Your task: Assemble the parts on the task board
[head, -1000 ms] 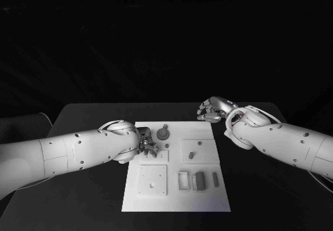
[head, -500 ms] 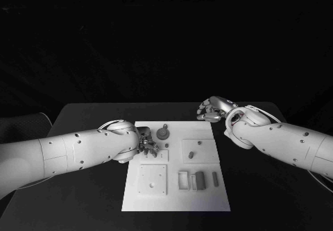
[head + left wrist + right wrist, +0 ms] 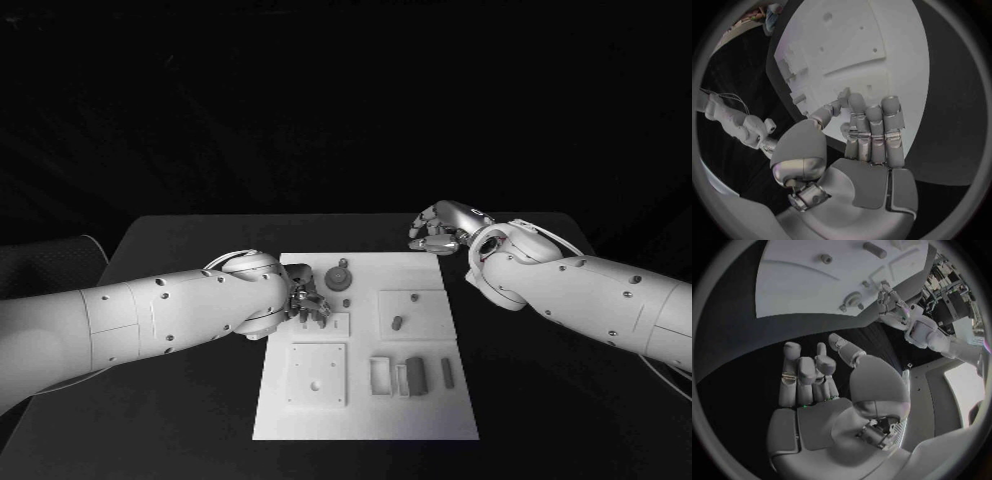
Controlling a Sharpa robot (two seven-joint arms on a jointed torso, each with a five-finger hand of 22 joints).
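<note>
No shift: left hand (image 3: 303, 303) over task board (image 3: 368, 400).

Scene is looking dim, background falling to full black past the table's (image 3: 188, 240) far edge. Light is coming from above, making the white board (image 3: 368, 410) the brightest area, nearly blowing out near its front edge. Arms are catching soft highlights, undersides shading off. Small parts are casting short, faint shadows. Wrist views are bending straight edges, rims going dark and soft; metal fingers (image 3: 870, 125) are showing mild glare.
</note>
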